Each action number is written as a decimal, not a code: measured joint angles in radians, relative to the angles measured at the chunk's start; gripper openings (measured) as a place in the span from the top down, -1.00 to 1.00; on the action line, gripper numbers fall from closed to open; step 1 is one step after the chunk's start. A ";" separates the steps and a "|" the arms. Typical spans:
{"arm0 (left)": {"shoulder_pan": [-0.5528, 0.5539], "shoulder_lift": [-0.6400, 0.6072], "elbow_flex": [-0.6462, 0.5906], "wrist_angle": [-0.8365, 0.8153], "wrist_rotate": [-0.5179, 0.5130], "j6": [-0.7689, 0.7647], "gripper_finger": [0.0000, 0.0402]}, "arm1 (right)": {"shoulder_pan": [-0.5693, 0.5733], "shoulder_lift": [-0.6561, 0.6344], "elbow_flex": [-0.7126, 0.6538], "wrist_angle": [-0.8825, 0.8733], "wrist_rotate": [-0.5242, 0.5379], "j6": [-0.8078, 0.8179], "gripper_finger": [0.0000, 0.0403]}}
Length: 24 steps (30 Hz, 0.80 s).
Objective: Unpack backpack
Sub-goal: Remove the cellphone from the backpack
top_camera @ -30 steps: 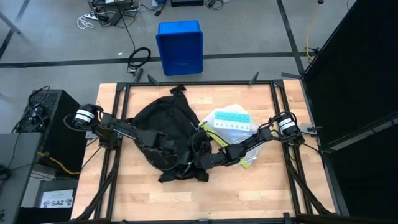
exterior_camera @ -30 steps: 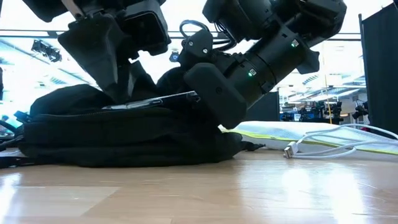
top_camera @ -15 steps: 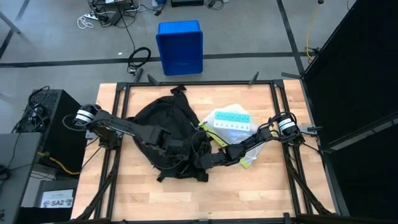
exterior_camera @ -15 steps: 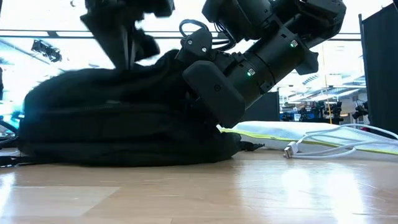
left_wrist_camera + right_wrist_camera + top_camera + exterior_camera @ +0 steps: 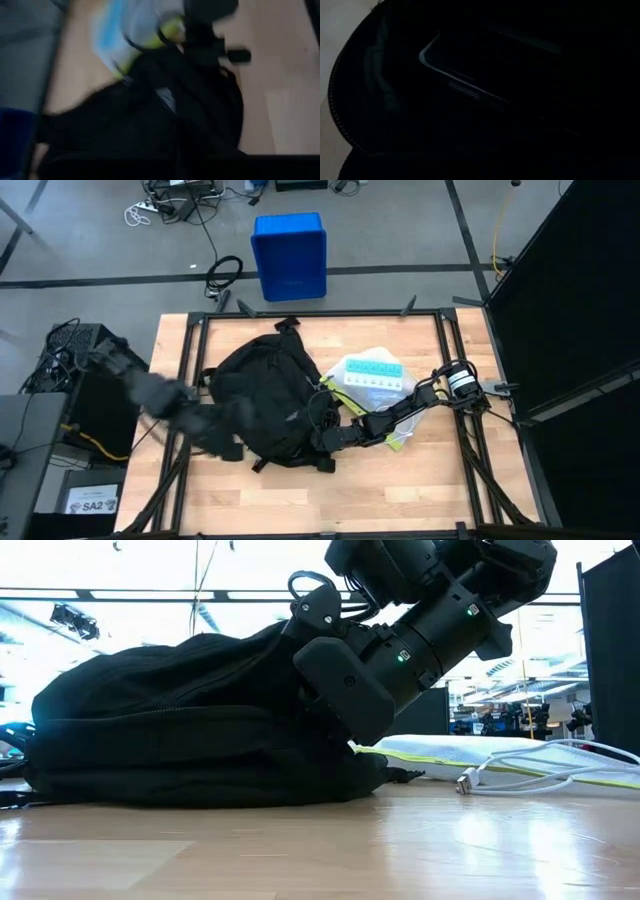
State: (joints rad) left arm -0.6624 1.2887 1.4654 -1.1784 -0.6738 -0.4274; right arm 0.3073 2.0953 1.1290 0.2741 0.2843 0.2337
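Observation:
The black backpack (image 5: 262, 405) lies flat on the middle of the table and rises in a mound in the low view (image 5: 180, 730). My right arm (image 5: 385, 420) reaches into its right side from the table's right, and the fabric hides its gripper. Inside the dark pack, the right wrist view shows only a flat thing with a bright rim (image 5: 470, 85). My left arm (image 5: 195, 425) is a blur beside the pack's left near side, apart from it. The left wrist view looks across the backpack (image 5: 150, 130) toward my right arm.
A clear bag holding a pale blue pill organizer (image 5: 370, 375) lies right of the backpack, under my right arm. A white cable (image 5: 520, 778) lies on the wood near it. A blue bin (image 5: 290, 255) stands on the floor beyond the far edge. Bare wood (image 5: 400, 490) runs along the near edge.
My left arm has left the top of the backpack and swung quickly toward the table's left near corner, out of the low view. The backpack's top layer, flat a second ago, has risen into a mound and stays up. My right arm has kept still.

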 joint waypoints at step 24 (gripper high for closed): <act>-0.151 0.332 -0.507 1.240 -0.081 0.397 0.58 | -0.003 -0.001 0.000 0.008 -0.001 0.027 0.98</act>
State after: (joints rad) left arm -0.8133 1.6205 0.9585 0.0617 -0.7553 -0.0308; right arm 0.3044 2.0945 1.1294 0.2817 0.2834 0.2604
